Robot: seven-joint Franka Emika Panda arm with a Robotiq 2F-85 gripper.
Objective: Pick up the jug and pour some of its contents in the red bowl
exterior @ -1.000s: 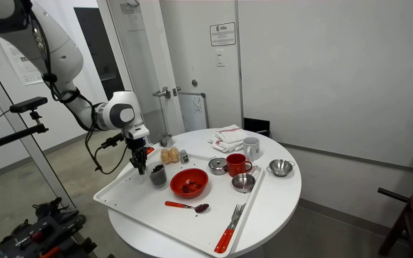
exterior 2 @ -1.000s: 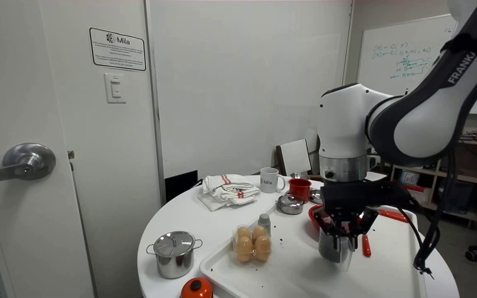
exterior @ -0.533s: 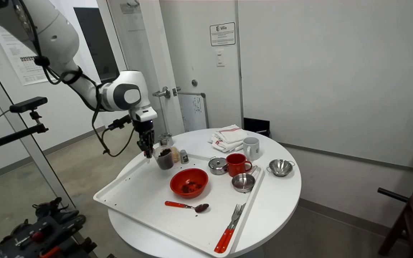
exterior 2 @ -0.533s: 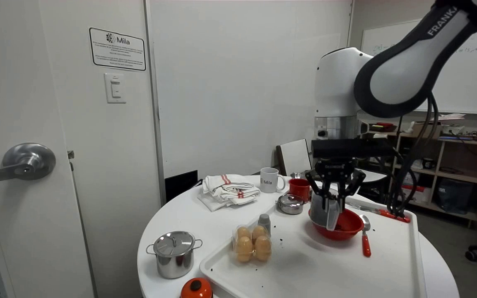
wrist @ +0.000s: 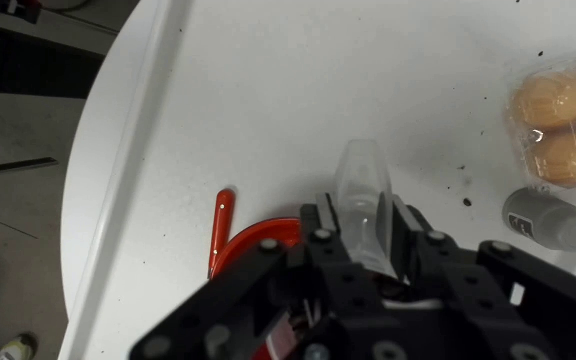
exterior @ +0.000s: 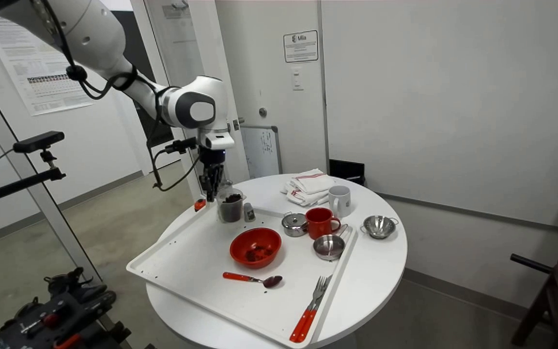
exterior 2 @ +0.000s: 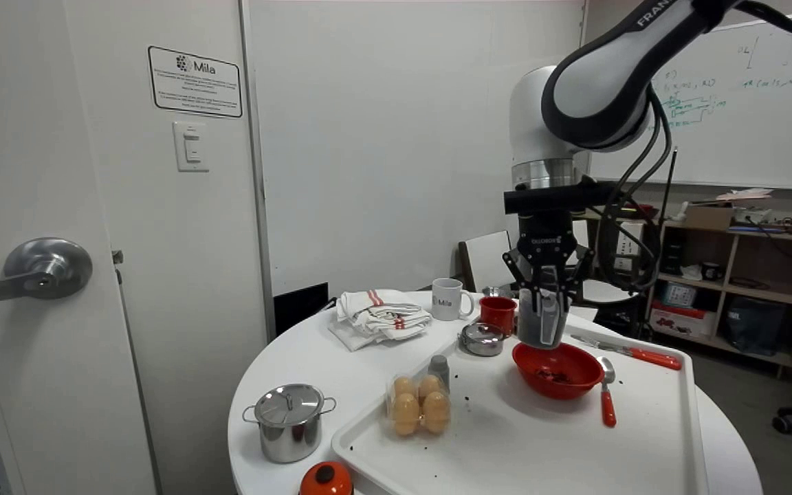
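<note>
The jug (exterior: 230, 212) is a small clear cup, greyish, with dark bits inside. It is upright and lifted above the tray. My gripper (exterior: 212, 196) is shut on its clear handle (wrist: 363, 165), which shows between the fingers in the wrist view. In an exterior view the jug (exterior 2: 539, 330) hangs under the gripper (exterior 2: 553, 285), in front of the far rim of the red bowl. The red bowl (exterior: 265, 237) stands on the tray with some dark bits in it. In the wrist view the bowl (wrist: 250, 237) is partly hidden behind the gripper.
On the white tray (exterior: 182, 261) are a spoon (exterior: 242, 277), a fork and knife, a grey shaker (exterior 2: 439, 371) and an egg carton (exterior 2: 420, 405). A red mug (exterior: 318, 223), steel pans, a white mug (exterior: 339, 198) and folded towels (exterior 2: 379, 316) stand farther back.
My gripper has risen with the jug, from low over the tray to well above it. In an exterior view it has also shifted a little right, with the jug now covering the eggs. The red bowl has not moved.
</note>
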